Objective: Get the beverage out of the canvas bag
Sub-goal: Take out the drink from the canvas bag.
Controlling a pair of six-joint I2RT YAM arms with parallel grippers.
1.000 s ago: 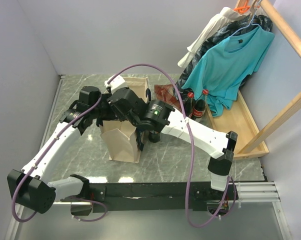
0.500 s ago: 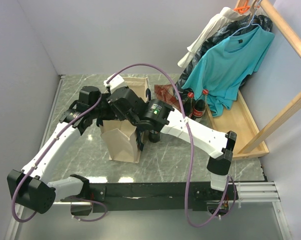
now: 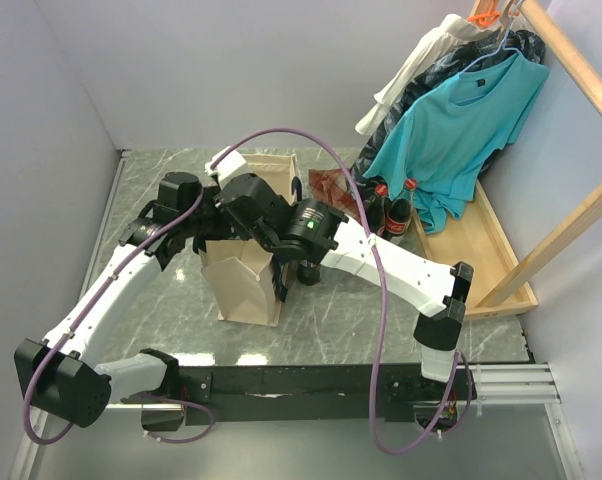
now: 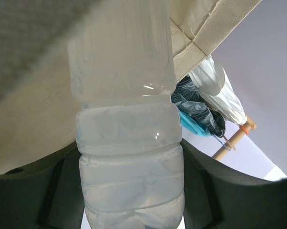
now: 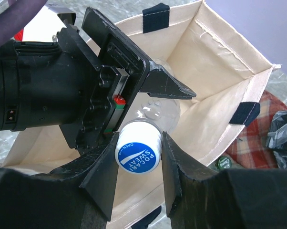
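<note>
Your left gripper (image 4: 131, 188) is clamped on the body of the clear bottle (image 4: 127, 129), which is held up at the mouth of the open canvas bag (image 5: 220, 76), cap (image 5: 138, 151) uppermost. Your right gripper (image 5: 139, 143) sits close against both sides of that cap; you cannot tell whether it grips.

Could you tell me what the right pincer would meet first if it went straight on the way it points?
The blue-and-white cap of the bottle, sitting between the fingers; beyond that, probably the bag floor.
</note>
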